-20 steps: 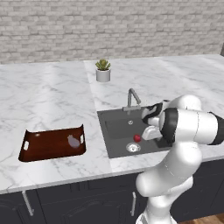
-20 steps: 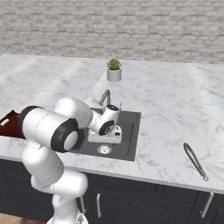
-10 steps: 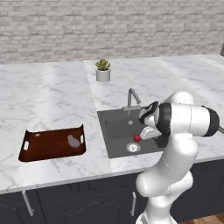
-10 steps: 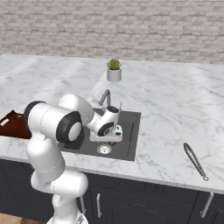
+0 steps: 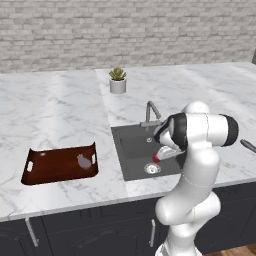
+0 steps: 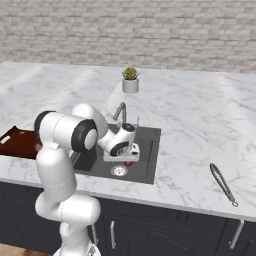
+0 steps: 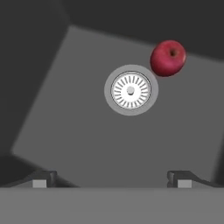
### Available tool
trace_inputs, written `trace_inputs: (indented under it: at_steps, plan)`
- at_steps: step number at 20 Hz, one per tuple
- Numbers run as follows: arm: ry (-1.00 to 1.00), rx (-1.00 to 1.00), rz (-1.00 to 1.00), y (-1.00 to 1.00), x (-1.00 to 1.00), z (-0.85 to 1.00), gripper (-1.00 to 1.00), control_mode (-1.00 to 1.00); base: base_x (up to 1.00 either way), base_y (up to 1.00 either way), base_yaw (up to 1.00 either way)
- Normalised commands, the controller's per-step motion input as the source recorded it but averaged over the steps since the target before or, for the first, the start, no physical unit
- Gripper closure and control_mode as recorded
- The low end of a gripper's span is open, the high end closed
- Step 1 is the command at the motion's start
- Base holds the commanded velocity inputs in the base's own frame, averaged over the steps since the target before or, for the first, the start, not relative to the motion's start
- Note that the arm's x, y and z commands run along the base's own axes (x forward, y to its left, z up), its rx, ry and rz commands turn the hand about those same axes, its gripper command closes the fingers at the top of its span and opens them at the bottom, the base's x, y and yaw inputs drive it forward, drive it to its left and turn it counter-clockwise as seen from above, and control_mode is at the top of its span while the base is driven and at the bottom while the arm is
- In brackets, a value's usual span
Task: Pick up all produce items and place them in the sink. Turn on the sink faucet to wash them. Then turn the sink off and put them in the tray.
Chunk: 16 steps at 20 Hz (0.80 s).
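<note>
We judged the task more than half done. One vegetable [image 5: 83, 161] already lay in the tray [image 5: 50, 167] at the left of the left base view, its colour a pale purple. The apple [image 7: 168, 58] rested on the floor of the sink [image 7: 87, 131], in the upper right of the hand view, just beside the drain [image 7: 131, 90]. What remained, as we read it, was to lift the apple and set it in the tray. We could not tell whether the faucet [image 5: 151, 114] was running.

The end effector [image 7: 112, 177] hung inside the sink with its jaws fully apart and nothing between them. The hand view gave the clear gap between apple and fingertips [image 7: 43, 178]. In both base views the arm covered most of the apple. The right base view showed a metal utensil [image 6: 223, 183] on the tabletop [image 6: 200, 130] at right.
</note>
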Motion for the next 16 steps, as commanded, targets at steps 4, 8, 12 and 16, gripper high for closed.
trace_inputs:
  at_steps: [4,8,12,16]
  plan:
    - [0.0,0.0,0.0,0.07,0.32,-0.16,-1.0,-1.0,0.0,0.0,0.0]
    - [0.0,0.0,0.0,0.0,0.29,-0.16,-1.0,-1.0,0.0,0.0,0.0]
    - [0.0,0.0,-0.01,0.0,0.25,-0.16,-1.0,-1.0,0.0,0.0,0.0]
    - [0.0,0.0,-0.02,0.0,0.29,-0.18,-1.0,-1.0,0.0,0.0,0.0]
